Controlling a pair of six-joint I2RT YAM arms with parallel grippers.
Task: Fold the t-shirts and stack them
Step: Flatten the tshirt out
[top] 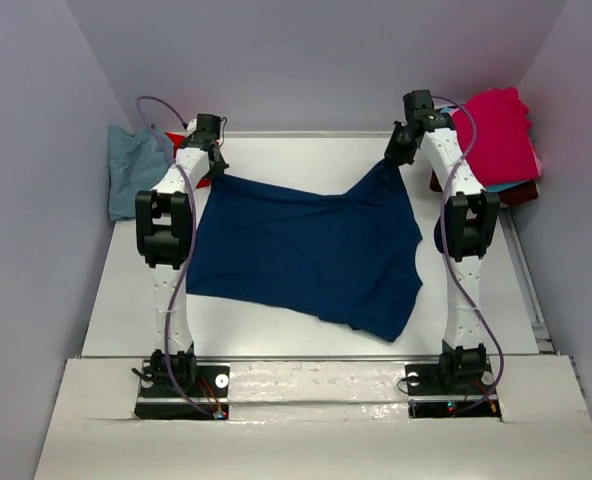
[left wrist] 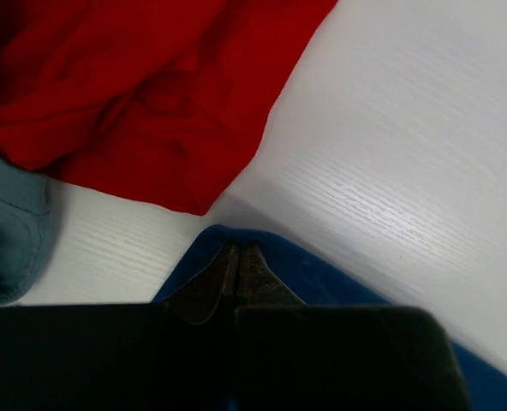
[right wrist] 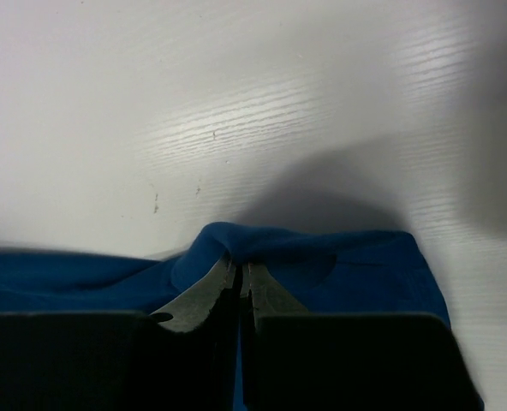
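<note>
A navy t-shirt (top: 306, 250) is stretched between both grippers over the middle of the table, its near edge lying on the surface. No print shows. My left gripper (top: 208, 160) is shut on its far left corner (left wrist: 275, 257). My right gripper (top: 401, 150) is shut on its far right corner (right wrist: 322, 257) and holds it raised. A red t-shirt (left wrist: 151, 94) lies crumpled just beyond the left gripper. A dusty blue-grey t-shirt (top: 136, 165) lies at the far left. A magenta t-shirt (top: 496, 135) tops a pile at the far right.
The pile at the far right has turquoise (top: 501, 186) and maroon (top: 521, 194) cloth showing under the magenta one. Purple walls close in the table (top: 306, 150) on the left, back and right. The arm bases stand on the near edge.
</note>
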